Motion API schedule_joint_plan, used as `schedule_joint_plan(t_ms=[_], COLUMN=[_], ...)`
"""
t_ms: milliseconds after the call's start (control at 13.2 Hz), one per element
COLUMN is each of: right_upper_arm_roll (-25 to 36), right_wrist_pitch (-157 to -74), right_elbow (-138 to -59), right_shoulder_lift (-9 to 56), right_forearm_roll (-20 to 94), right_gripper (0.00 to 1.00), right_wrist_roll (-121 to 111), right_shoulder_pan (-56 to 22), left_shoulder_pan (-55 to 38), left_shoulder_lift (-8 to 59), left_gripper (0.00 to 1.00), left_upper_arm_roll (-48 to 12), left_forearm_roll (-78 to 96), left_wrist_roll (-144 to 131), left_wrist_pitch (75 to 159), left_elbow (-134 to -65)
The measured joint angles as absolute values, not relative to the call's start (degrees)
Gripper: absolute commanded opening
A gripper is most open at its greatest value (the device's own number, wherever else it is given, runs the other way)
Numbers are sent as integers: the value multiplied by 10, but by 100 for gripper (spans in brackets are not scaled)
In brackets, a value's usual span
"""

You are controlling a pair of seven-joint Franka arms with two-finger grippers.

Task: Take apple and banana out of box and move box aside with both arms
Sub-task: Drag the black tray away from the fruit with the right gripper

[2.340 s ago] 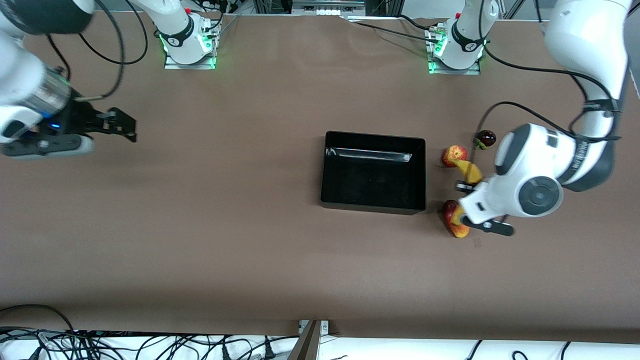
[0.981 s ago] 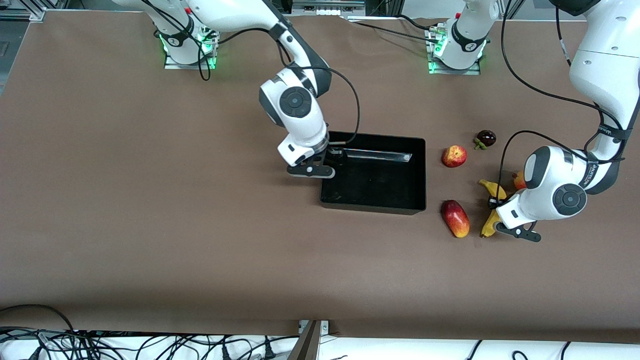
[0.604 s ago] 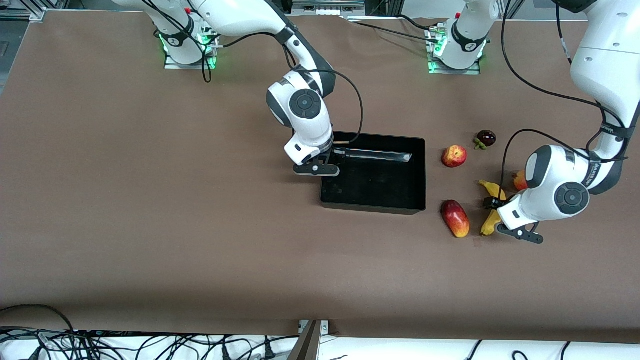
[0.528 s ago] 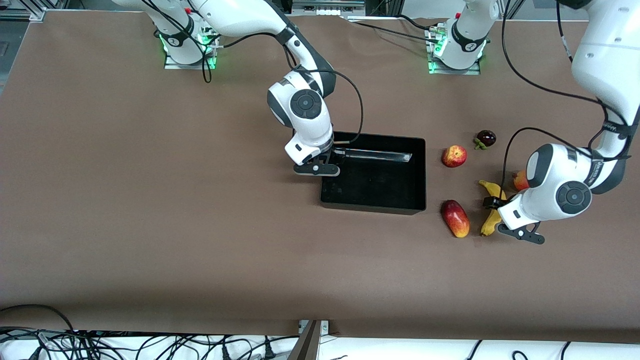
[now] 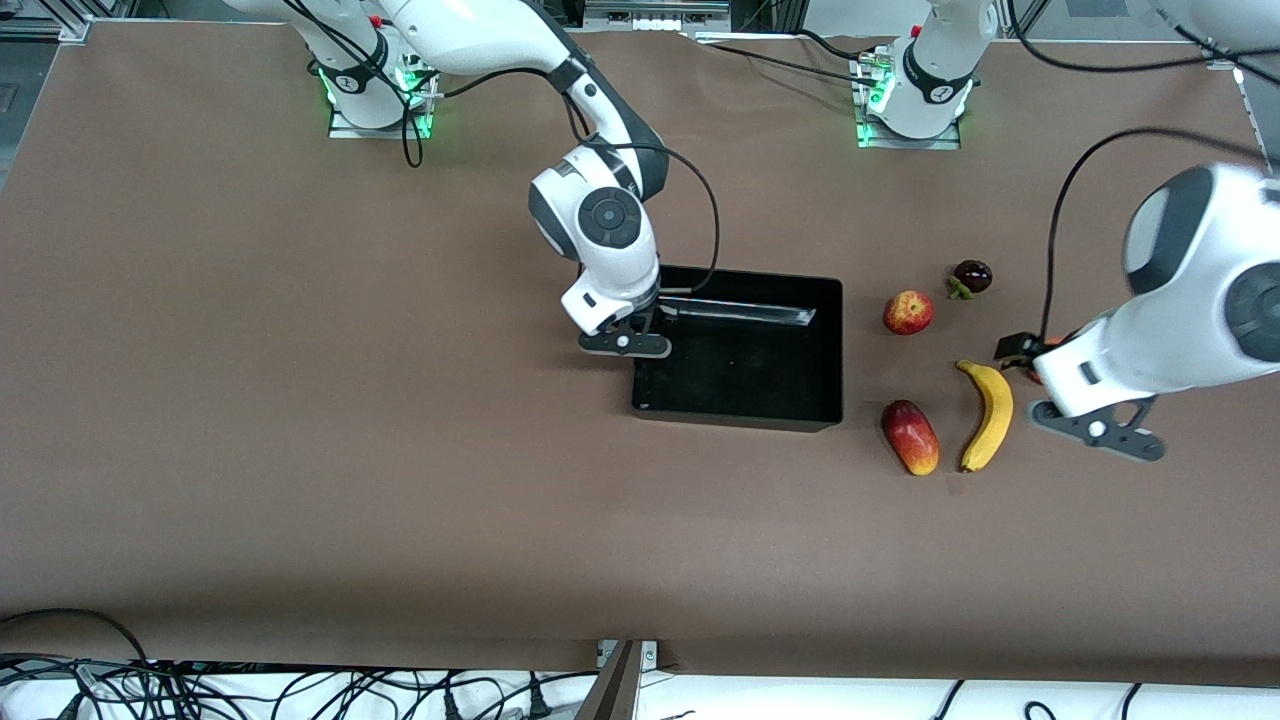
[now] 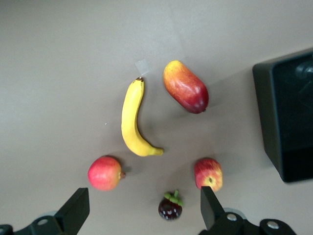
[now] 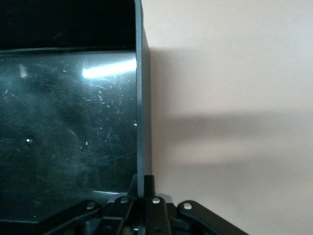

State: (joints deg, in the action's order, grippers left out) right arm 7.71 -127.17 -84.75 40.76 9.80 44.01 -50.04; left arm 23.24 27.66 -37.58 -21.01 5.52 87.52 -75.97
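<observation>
Front view. The box (image 5: 738, 350) is sitting empty at centre frame. The right gripper (image 5: 640, 322) is pinching the box's wall at the upper-left corner of the box, clenched on the thin rim, presumably so that the box can be dragged aside. The apple (image 5: 908, 312) is lying on the table to the right of the box, and the banana (image 5: 988, 412) lower right of it, beside a mango-like fruit (image 5: 911, 437) and a dark mangosteen (image 5: 971, 276). The left gripper (image 5: 1030, 360) is hanging at the right edge, above the table just right of the banana.

Left wrist view. The left gripper's fingers (image 6: 74, 211) are standing wide apart and released, framing the banana (image 6: 132, 120), the apple (image 6: 208, 174) and a pink-red fruit (image 6: 104, 173); nothing is between them.

Right wrist view. The box wall (image 7: 143, 107) is running straight into the closed jaws at bottom centre, so the grip is aligned with the wall.
</observation>
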Motion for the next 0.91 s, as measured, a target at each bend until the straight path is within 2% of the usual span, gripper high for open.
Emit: schedule_joint_plan(t_ms=[151,302,377,528,679,906], right_upper_arm_roll=[97,117,120,123,124,155], right_wrist_pitch=[-1231,-1195,-1182,-1155,-1132,-1090], right_elbow=[-843,-842,-841,-840,-840,-843], right_shoulder_lift=[387,361,346,319,300,291], right_forearm_roll=[98,98,98,99,103,104], right_gripper=[0,0,0,0,0,0], right_wrist_roll=[419,389,368,295,198,68], right_shoulder_pan=[-493,-471,-451,-395,-329,-269], left_shoulder_pan=[233,228,211,142,80,16], left_shoulder_lift=[263,230,210,175,141,84], left_gripper=[100,100,100,100,100,100], left_upper_arm_roll=[-378,-358,-322,-201,-107,-36], left_forearm_roll=[-192,-159,-138,-76,-45,-37], left_wrist_roll=[56,56,56,56,56,20], left_wrist_pitch=[837,827,823,820,844,931], left_elbow=[-720,-709,-709,-719,-764,-865])
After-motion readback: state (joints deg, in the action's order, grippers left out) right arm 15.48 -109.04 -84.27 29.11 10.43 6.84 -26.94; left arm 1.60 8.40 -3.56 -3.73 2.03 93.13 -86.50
